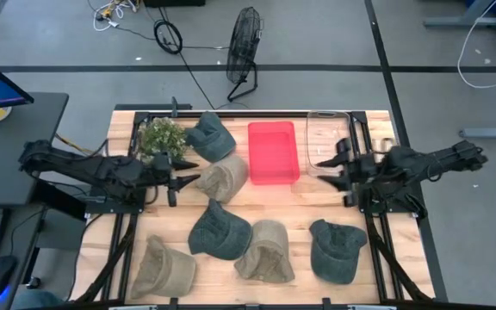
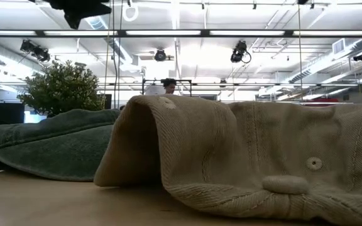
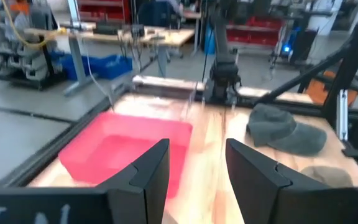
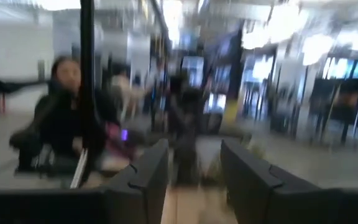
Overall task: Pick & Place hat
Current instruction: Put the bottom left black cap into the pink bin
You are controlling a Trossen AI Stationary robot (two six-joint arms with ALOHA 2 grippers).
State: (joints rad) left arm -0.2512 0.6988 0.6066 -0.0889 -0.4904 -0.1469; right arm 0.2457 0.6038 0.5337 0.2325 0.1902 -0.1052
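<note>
Tan cotton hat point(image 1: 224, 176) lies just beside the released left claw point(image 1: 182, 178), right claw point(image 1: 331, 171) gaping above the wooden surface point(image 1: 300, 207).

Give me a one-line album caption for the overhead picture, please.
Two robot arms, left gripper and right gripper, open above scattered hats beside a red bin.

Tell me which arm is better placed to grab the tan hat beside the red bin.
Left. Its open left gripper sits right beside the tan hat; the right gripper is beyond the red bin.
</note>
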